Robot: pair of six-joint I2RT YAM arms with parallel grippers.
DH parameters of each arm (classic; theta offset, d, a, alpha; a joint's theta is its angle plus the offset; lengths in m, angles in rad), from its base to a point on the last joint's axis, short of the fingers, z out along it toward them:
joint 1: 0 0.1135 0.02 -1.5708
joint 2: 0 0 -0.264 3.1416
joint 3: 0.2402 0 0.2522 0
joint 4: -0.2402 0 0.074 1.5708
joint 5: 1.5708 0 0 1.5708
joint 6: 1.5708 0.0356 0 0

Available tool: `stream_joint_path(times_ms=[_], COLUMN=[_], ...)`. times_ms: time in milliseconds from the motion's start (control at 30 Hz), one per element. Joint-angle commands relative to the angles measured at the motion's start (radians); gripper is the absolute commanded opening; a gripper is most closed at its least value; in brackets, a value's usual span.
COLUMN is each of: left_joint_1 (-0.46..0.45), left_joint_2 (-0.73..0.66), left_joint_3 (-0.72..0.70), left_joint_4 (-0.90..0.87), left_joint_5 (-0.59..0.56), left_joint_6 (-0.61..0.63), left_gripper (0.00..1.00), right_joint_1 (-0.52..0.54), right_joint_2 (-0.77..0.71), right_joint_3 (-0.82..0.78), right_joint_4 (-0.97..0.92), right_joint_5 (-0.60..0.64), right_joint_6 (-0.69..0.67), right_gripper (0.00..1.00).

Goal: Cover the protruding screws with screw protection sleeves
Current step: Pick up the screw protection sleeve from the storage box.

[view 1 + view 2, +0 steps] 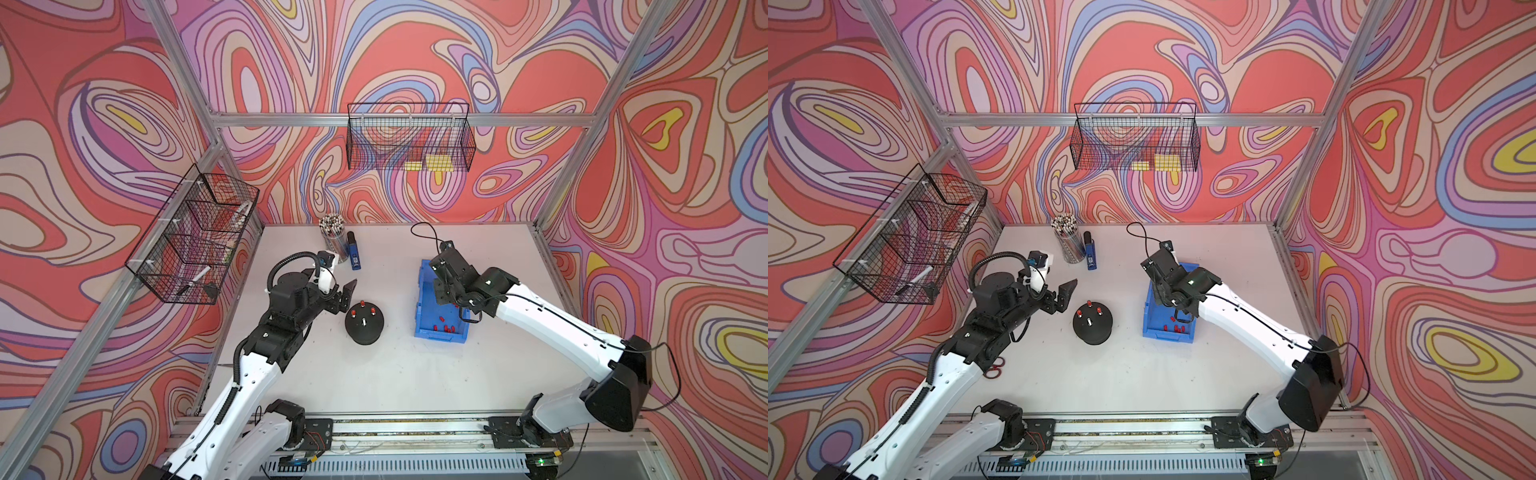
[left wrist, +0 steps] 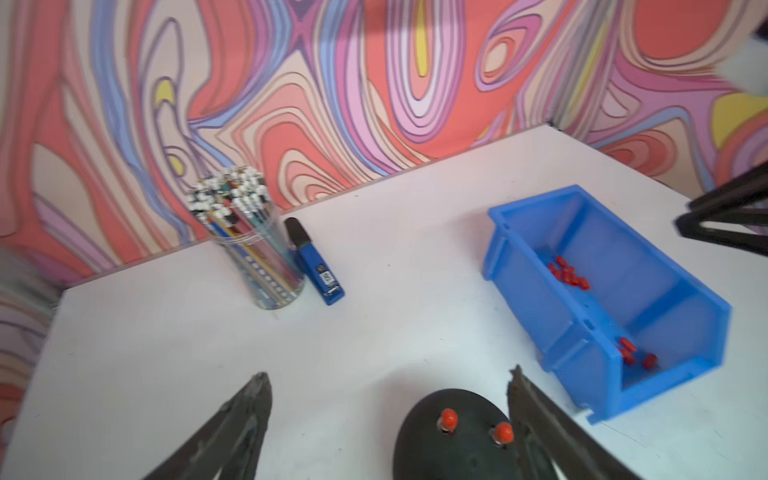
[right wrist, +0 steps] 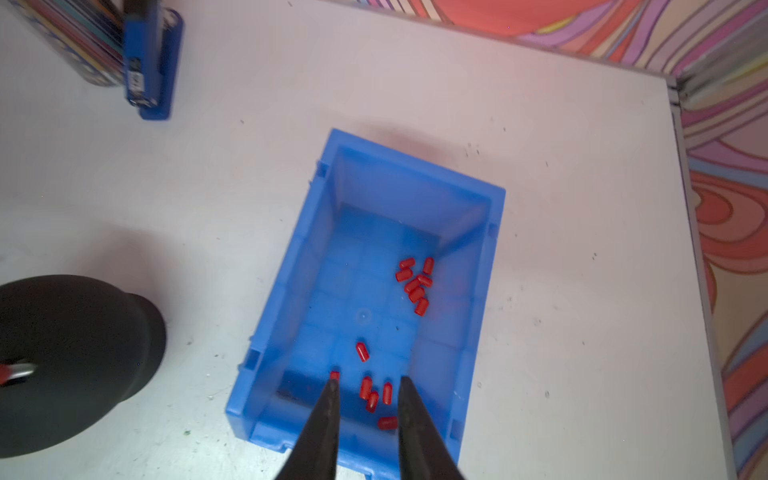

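Right wrist view looks down onto the right end effector (image 3: 369, 381), poised over the low open end of the blue bin (image 3: 324, 232); its 2 dark fingers stand narrowly apart, a few loose sleeves lie on the bin floor between the tips, and nothing is clamped. The screw protection sleeves (image 3: 415, 286) are small red caps scattered inside this bin, 1 cluster toward the far wall and another handful near the fingertips. Both top views place the bin on the white table (image 1: 374, 374), just to the right of the black dome base (image 1: 364, 332), apart from it. The protruding screws (image 1: 364, 321) stand on top of that dome: 3 appear capped in red, and 1 shows as a bare silvery stud on the near side. The left end effector (image 2: 388, 376) hangs just left of the dome with its fingers spread wide and holding nothing; in the left wrist view, 2 capped screws show between the fingers. A cup of pencils (image 1: 333, 239) and a blue stapler (image 1: 354, 251) stand together near the back wall.
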Motion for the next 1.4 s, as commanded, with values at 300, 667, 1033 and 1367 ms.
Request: stream_joint_path(times_ms=[300,667,1033,1367], left_joint_1=[-0.029,-0.029,-0.029,-0.029], left_joint_2=[-0.008,-0.014,0.007,0.021], left_joint_3=[-0.004,-0.008,-0.004,-0.002], left_joint_4=[-0.022,-0.032,-0.032,-0.031], left_joint_5=[-0.025,-0.088,-0.120,-0.121], left_joint_6=[0.037,0.051,0.045,0.042], left_gripper=[0.91,0.92,0.92,0.92], right_joint_1=[-0.014,-0.077,-0.095,-0.101], right_joint_2=[0.108,0.197,0.252,0.293], right_joint_3=[-0.190,-0.222,-0.254,-0.281], right_joint_4=[0.137,0.269,0.317,0.350], right_joint_5=[-0.118,-0.166,-0.190,-0.204], right_joint_6=[0.198,0.087,0.059,0.050], right_gripper=[0.24,0.23,0.25,0.26])
